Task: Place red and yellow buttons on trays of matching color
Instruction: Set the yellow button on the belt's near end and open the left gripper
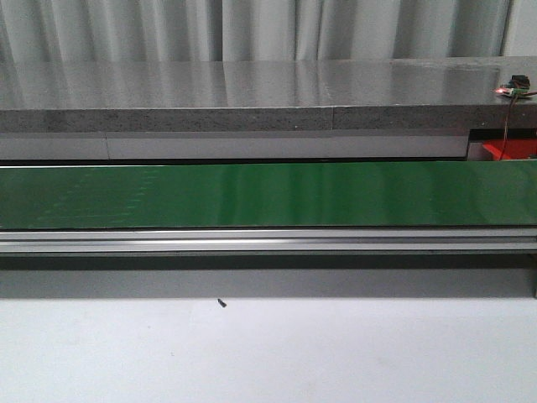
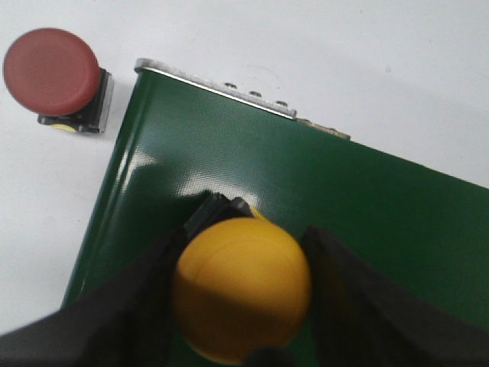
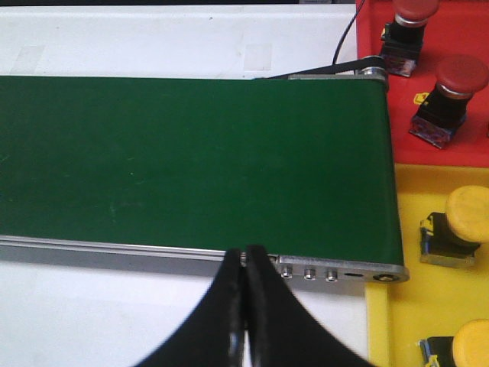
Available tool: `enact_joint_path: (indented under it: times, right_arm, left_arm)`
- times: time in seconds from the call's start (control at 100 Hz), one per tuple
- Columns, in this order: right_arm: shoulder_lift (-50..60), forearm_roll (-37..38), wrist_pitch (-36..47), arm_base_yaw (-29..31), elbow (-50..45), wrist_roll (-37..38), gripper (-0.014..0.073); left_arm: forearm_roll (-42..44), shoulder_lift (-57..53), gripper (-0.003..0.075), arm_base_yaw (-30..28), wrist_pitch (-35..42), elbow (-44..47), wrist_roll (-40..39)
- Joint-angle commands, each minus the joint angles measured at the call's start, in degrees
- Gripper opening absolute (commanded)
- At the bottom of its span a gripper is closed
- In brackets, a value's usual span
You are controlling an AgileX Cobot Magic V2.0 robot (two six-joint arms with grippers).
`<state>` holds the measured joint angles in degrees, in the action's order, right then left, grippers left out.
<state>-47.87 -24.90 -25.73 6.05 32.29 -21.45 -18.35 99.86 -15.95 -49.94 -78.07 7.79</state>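
1. Overhead, from the left wrist view, a yellow button [image 2: 241,289] is seen clamped between the two black fingers [image 2: 145,306] of the left gripper [image 2: 243,306], above the green belt [image 2: 367,222] near its end.
2. Just off the corner of that belt end, a red button [image 2: 53,74] on a black base is seen standing on the white table [image 2: 382,61], apart from the belt and from the gripper.
3. A metal end plate [image 2: 218,88] with small screws is seen along the belt's edge.
4. From the right wrist view, the right gripper [image 3: 245,264] is seen with its black fingers [image 3: 221,306] pressed together and nothing between them, held over the metal rail [image 3: 153,256] at the near edge of the belt [image 3: 191,160].
5. Beyond the belt's other end, a red tray [image 3: 370,38] is seen with two red buttons [image 3: 451,95] standing in it, and next to it a yellow tray [image 3: 397,313] with two yellow buttons [image 3: 458,225] in it, the second one cut off by the picture's edge.
6. A black cable [image 3: 348,34] is seen running across the table beside the red tray.
7. In the front view, only the long green belt [image 1: 268,195], its rail [image 1: 268,242], the white table [image 1: 268,353], a grey counter [image 1: 252,92] behind and a corner of the red tray [image 1: 509,151] are shown; neither gripper is seen there.
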Motion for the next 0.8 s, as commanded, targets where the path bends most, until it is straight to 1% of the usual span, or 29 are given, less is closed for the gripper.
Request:
enact_joint_path:
  times: [0.0,0.06,0.13,0.38,0.53,0.68,0.79]
  right_arm:
    - [0.5,-0.8,2.7,0.0,1.5,-0.5,-0.0122]
    - [0.5,-0.8,2.7,0.0,1.5,-0.5,-0.0122]
    - [0.5,-0.8,2.7,0.0,1.5,-0.5,-0.0122]
    - [0.5,-0.8,2.7,0.0,1.5,-0.5,-0.0122]
    - [0.5,-0.8,2.7,0.0,1.5,-0.5,-0.0122]
    - [0.5,-1.0,2.7,0.0,1.5,-0.5,-0.0122]
    - [0.5,-1.0,2.7,0.0,1.5,-0.5,-0.0122]
  left_arm:
    - [-1.4,-2.6,0.0462,0.3,0.8,-1.4,0.3]
    - [-1.7,-2.6,0.0536,0.3,0.7,-1.4,0.4]
    - [-2.6,-2.7,0.0566,0.3,0.6,-1.4,1.4]
    - [-9.7,-6.6,0.0566,0.3,2.1,-1.7,5.0]
    - [-9.4,-8.7,0.0566,-0.5,4.0,-1.7,5.0]
    - [-9.3,-8.7,0.0565,-3.6,4.7,-1.7,4.9]
    - [-8.9,-7.9,0.0565,-5.9,7.1,-1.7,4.0]
